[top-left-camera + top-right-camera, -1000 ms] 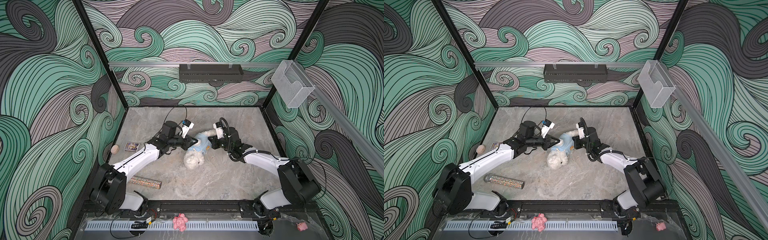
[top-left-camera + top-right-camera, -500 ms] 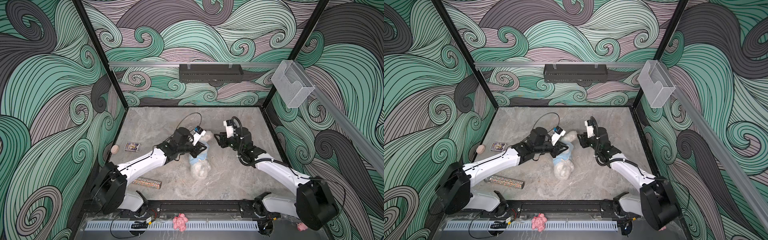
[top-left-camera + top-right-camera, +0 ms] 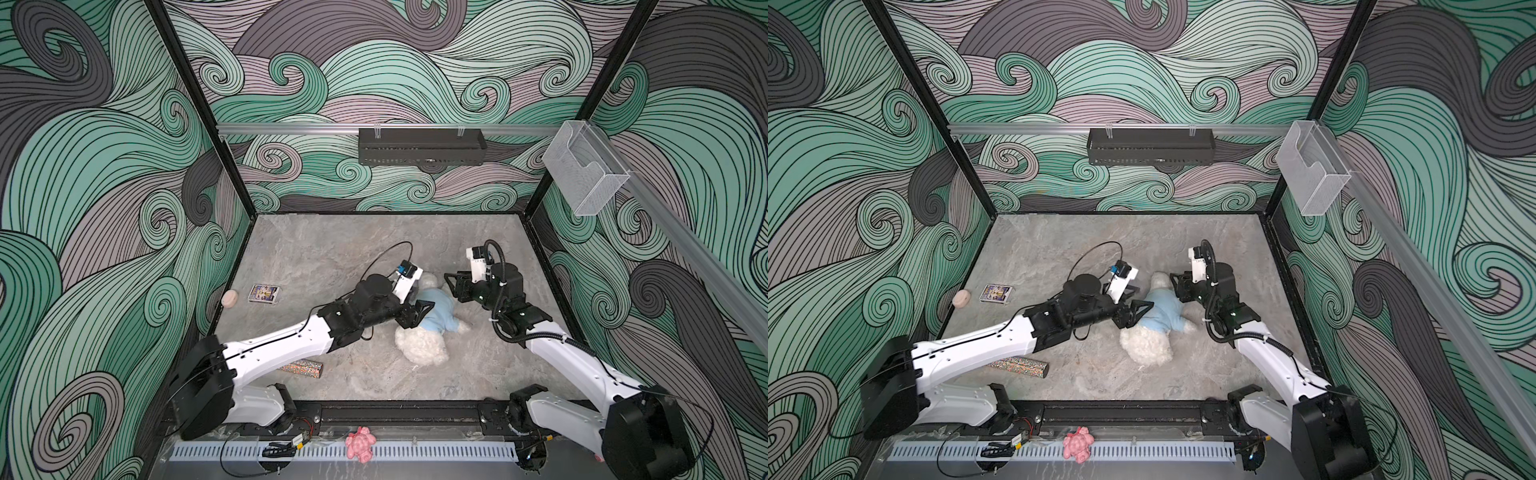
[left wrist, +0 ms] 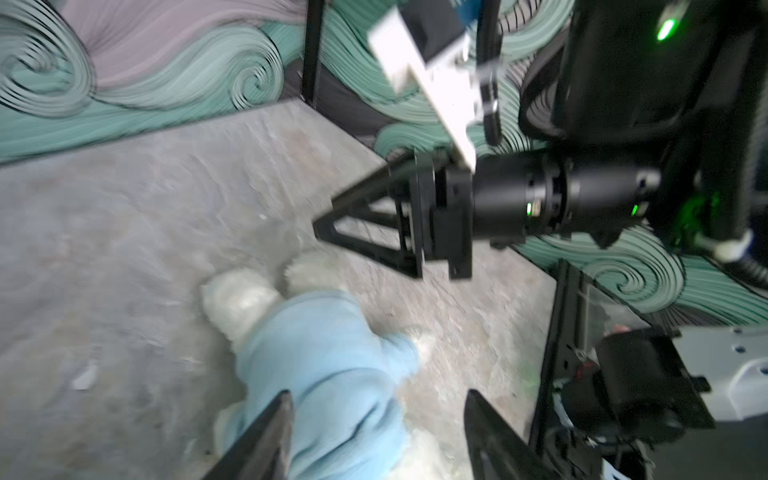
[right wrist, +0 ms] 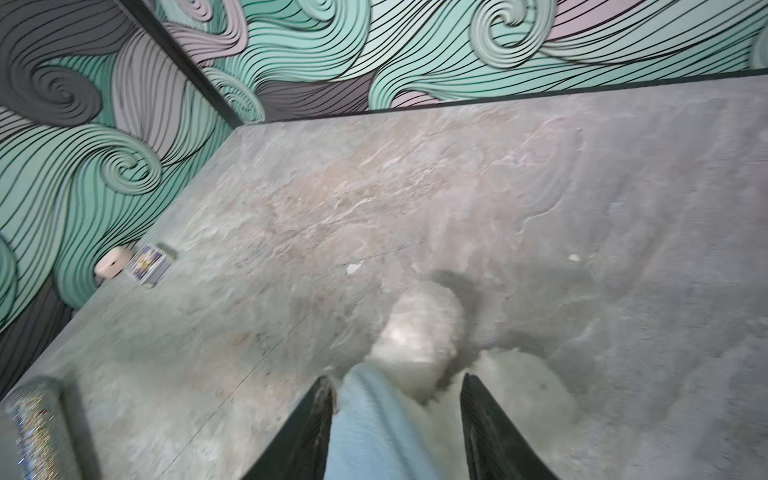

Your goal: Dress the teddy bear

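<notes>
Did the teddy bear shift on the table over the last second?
Yes. The teddy bear moved rightward and toward the front rail, away from the card, which stayed put.

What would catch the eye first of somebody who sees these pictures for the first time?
First, the teddy bear in a light blue garment, lying near the middle of the grey table. The left gripper and the right gripper stand close on either side of it, both with jaws apart. All around are walls covered with green and grey swirls.
</notes>
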